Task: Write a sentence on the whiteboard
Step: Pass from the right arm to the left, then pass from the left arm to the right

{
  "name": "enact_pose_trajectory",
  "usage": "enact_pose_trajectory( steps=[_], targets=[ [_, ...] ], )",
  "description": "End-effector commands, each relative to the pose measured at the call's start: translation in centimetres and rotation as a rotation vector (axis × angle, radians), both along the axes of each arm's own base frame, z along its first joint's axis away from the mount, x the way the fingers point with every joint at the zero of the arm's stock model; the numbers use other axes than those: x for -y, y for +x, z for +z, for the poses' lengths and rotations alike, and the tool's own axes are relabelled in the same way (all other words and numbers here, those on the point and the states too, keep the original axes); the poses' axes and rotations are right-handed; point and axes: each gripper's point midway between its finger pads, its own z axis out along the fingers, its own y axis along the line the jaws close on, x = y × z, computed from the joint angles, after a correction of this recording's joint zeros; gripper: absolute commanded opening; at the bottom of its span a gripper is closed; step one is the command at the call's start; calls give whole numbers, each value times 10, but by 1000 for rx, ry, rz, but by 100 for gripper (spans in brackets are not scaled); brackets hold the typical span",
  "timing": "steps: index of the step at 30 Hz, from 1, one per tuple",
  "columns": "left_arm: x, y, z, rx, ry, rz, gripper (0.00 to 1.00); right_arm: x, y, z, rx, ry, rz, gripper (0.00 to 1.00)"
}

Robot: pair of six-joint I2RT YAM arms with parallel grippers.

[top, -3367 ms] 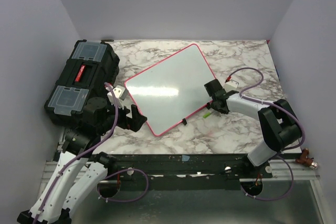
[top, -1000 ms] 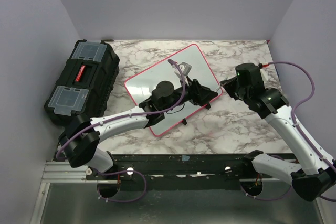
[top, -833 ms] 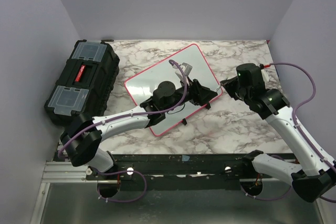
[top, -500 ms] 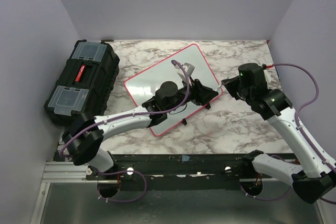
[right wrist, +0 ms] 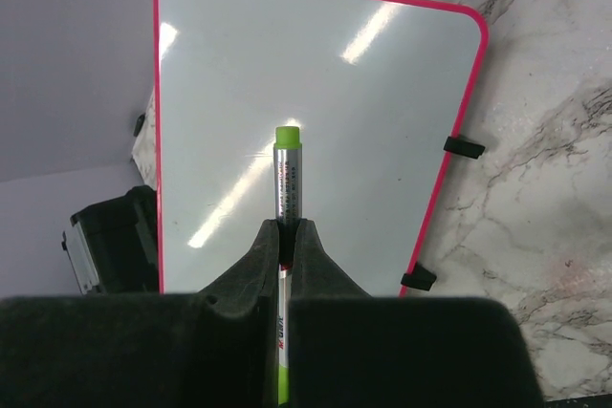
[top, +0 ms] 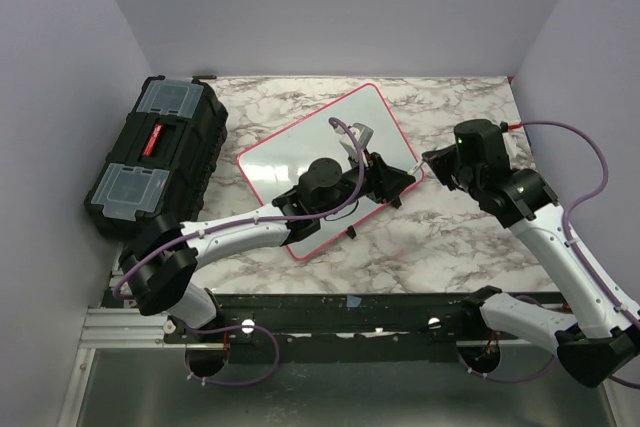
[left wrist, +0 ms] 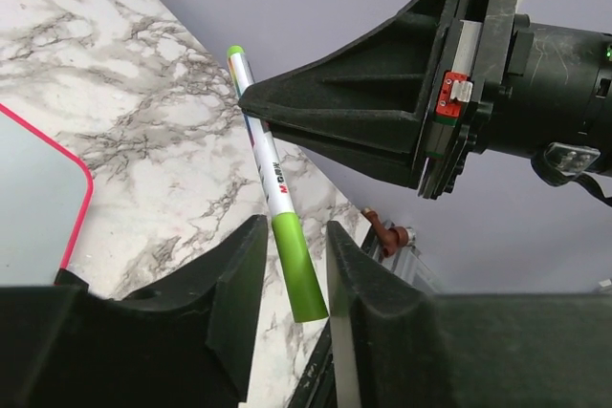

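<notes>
- The whiteboard [top: 300, 147] is laid flat in the middle of the marble table [top: 450, 237], turned at a slant, with one corner pointed toward the arm bases.
- Its face is seen as plain white with streaks of glare, and it is edged by a thin red-pink rim with small black clips [right wrist: 464, 146] on one side.
- The left arm [top: 240, 229] is stretched low across the board from the near left, so that the near right part of the board is covered by it.
- The left gripper [left wrist: 294, 236] is held above the board's right corner. Its jaws are set partly open on either side of the green cap [left wrist: 298, 274] of a marker [left wrist: 271, 174]. Thin gaps are seen beside the cap.
- The marker is held by its white barrel in the right gripper [right wrist: 287, 228], whose jaws are pressed tight on it. The capped end is pointed toward the left gripper.
- A black toolbox [top: 155, 157] is set at the far left of the table, just beside the board's left corner.
</notes>
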Motion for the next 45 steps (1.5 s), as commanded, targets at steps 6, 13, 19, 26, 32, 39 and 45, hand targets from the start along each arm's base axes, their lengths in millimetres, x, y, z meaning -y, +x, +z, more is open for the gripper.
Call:
enact_pose_trajectory(
  steps=[6, 13, 19, 26, 32, 39, 45],
  targets=[
    [3, 6, 4, 4, 14, 29, 3, 7, 1, 3, 2, 5, -39, 1],
    [2, 2, 10, 23, 43, 9, 0, -2, 2, 11, 48, 8, 29, 14],
    [-6, -7, 25, 78, 98, -45, 0, -3, 2, 27, 168, -64, 124, 97],
    [-47, -1, 39, 119, 175, 4, 0, -7, -2, 57, 399, -78, 202, 98],
    [-79, -19, 63, 151, 195, -90, 0, -47, -19, 94, 617, -107, 500, 97],
    [-132, -47, 96, 177, 232, -143, 0, -84, -48, 128, 799, -44, 760, 95],
    [-164, -69, 115, 187, 292, -181, 0, -105, -81, 151, 1006, 12, 955, 95]
  ],
)
